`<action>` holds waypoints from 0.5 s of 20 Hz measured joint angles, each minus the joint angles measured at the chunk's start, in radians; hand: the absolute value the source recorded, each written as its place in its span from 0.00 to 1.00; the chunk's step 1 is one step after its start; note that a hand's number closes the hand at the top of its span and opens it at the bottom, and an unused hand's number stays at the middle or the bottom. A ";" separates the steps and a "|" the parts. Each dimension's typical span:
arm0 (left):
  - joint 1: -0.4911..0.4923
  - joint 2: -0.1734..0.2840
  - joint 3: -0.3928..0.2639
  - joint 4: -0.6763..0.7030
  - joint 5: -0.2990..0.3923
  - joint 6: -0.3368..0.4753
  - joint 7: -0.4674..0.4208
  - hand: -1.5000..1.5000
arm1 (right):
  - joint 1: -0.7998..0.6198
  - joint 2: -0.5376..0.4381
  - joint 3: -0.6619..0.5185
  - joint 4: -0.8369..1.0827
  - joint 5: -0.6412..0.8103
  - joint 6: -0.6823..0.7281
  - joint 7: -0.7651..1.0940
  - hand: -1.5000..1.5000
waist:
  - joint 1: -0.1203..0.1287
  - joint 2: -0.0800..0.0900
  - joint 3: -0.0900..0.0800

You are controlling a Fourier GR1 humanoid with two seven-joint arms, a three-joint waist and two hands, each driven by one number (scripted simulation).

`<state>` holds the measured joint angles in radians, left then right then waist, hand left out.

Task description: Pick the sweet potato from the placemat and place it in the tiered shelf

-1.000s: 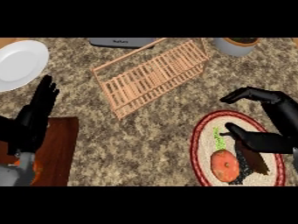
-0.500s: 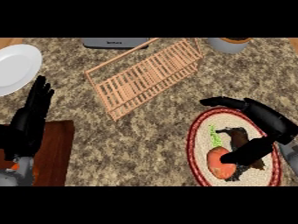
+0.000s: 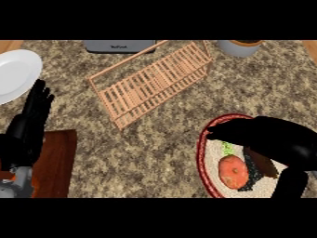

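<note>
The orange sweet potato [image 3: 233, 171] lies on the round, red-rimmed placemat [image 3: 203, 155] at the lower right, beside a dark patch and a brown strip. My right hand [image 3: 281, 143] arches over it, open. Its fingers [image 3: 219, 134] reach across the mat's far rim and its thumb [image 3: 290, 184] hangs at the potato's right; neither clearly touches the potato. The tiered shelf [image 3: 154, 81], a light wooden slatted rack, lies tilted at the upper middle, well apart from the hand. My left hand [image 3: 29, 123] rests open at the left edge, fingers up.
A white plate [image 3: 9, 76] sits at the upper left. A grey toaster [image 3: 120, 45] and a grey pot [image 3: 240, 46] stand along the counter's back edge. A dark red-brown board [image 3: 56, 160] lies at the lower left under my left forearm.
My right hand has come down and inward over the placemat, its fingers now spanning the sweet potato. The left hand has stayed where it was.
</note>
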<state>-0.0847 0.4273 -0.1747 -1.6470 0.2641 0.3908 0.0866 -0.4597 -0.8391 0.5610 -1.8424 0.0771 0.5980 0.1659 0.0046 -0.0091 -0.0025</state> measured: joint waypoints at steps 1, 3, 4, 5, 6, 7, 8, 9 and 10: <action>0.006 0.000 -0.003 -0.007 -0.001 0.000 0.002 0.50 | -0.012 -0.019 0.021 -0.031 0.043 0.013 0.019 0.00 | 0.000 -0.001 0.000; 0.010 -0.003 -0.005 -0.011 -0.007 0.004 0.003 0.50 | -0.042 -0.035 0.073 -0.088 0.132 0.035 0.075 0.00 | 0.001 -0.002 0.000; 0.010 -0.002 -0.002 -0.013 -0.004 0.002 0.006 0.50 | -0.052 -0.035 0.104 -0.114 0.176 0.045 0.110 0.00 | 0.002 -0.002 0.000; 0.012 -0.011 -0.011 -0.019 -0.012 0.010 0.008 0.50 | -0.061 -0.029 0.135 -0.132 0.220 0.053 0.145 0.00 | 0.003 -0.001 0.000; 0.011 -0.014 -0.013 -0.020 -0.015 0.013 0.010 0.50 | -0.066 -0.024 0.164 -0.154 0.261 0.063 0.181 0.00 | 0.001 0.000 0.000; 0.001 -0.008 -0.002 -0.014 -0.012 0.008 0.013 0.50 | -0.068 -0.021 0.191 -0.170 0.301 0.072 0.213 0.00 | -0.001 0.001 0.000; 0.005 -0.012 -0.002 -0.013 -0.012 0.005 0.007 0.50 | -0.067 -0.004 0.221 -0.183 0.339 0.080 0.258 0.00 | -0.001 0.001 0.000; 0.018 -0.011 0.000 -0.019 -0.012 -0.001 0.003 0.50 | -0.059 0.016 0.251 -0.196 0.377 0.084 0.301 0.00 | -0.001 0.002 0.001; 0.023 -0.012 0.002 -0.023 -0.012 -0.003 -0.001 0.50 | -0.045 0.041 0.285 -0.203 0.418 0.081 0.344 0.00 | -0.001 0.002 0.001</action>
<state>-0.0612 0.4157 -0.1723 -1.6700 0.2522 0.3879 0.0856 -0.5045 -0.7986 0.8457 -2.0456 0.4955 0.6788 0.5097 0.0036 -0.0067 -0.0017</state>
